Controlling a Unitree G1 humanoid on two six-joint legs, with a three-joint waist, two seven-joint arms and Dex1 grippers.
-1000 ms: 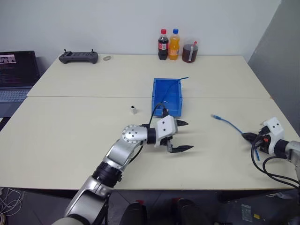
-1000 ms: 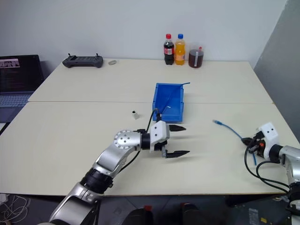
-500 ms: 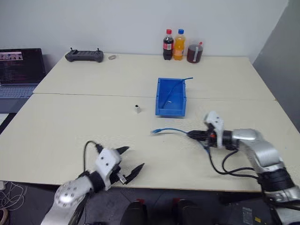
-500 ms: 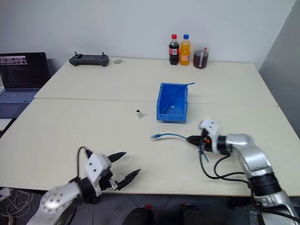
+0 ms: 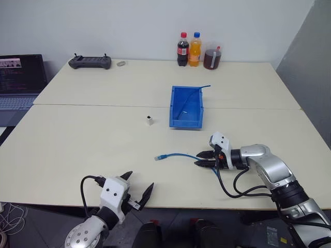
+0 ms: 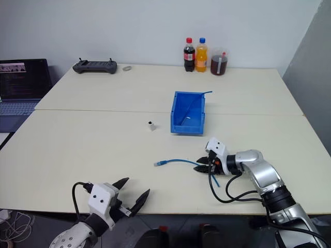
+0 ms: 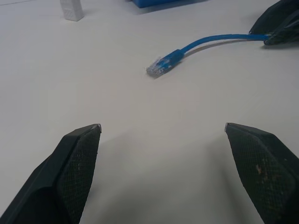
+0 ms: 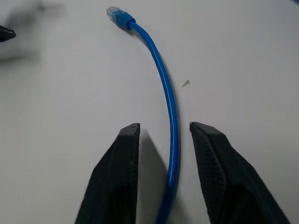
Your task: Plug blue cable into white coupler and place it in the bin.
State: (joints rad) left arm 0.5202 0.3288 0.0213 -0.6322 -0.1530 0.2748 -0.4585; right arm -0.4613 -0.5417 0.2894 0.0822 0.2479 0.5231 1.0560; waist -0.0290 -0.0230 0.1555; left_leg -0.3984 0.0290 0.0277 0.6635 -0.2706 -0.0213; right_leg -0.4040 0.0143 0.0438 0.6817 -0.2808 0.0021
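Right wrist view: blue cable point(image 8: 167, 98) plug end in view.

Looks like an office or lab room — two pale tables point(image 5: 103, 144) pushed together against a bare white wall point(image 5: 129, 26), with an open laptop point(image 5: 18, 82), a handheld controller point(image 5: 89, 62) and drink bottles point(image 5: 189, 50).

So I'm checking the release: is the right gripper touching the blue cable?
Apart. In the right wrist view the blue cable runs between the right gripper's open fingers, with table showing on both sides.
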